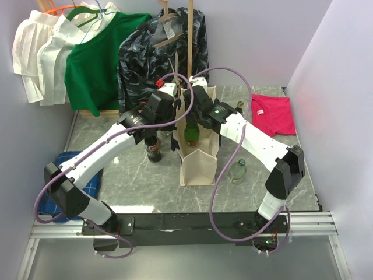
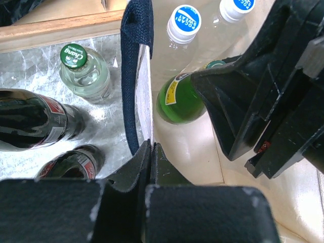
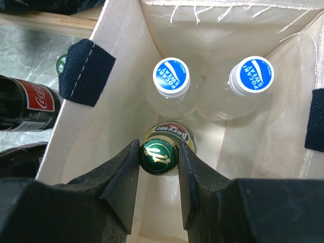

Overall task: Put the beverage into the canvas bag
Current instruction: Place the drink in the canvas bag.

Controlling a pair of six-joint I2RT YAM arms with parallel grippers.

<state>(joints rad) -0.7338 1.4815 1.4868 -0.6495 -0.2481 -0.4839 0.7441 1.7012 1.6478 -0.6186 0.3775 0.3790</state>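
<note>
The cream canvas bag [image 1: 198,166] stands upright mid-table, its mouth held wide. My right gripper [image 3: 159,152] reaches down into it, shut on the gold-and-green cap of a green Perrier bottle [image 3: 158,157], the beverage. That bottle hangs upright inside the bag, just in front of two Pocari Sweat bottles [image 3: 171,77] [image 3: 251,74] standing on the bag's floor. My left gripper [image 2: 150,145] is shut on the bag's left wall [image 2: 145,91], right beside the navy handle [image 2: 135,50]. From above, the green bottle [image 1: 192,133] shows between the two wrists.
Left of the bag stand two cola bottles [image 2: 30,124] [image 2: 71,162] and a clear Chang bottle [image 2: 83,71]. A clear bottle [image 1: 238,171] stands at the bag's right. A pink shirt [image 1: 272,114] lies back right, a blue cloth [image 1: 64,175] left. Hung clothes [image 1: 96,58] line the back.
</note>
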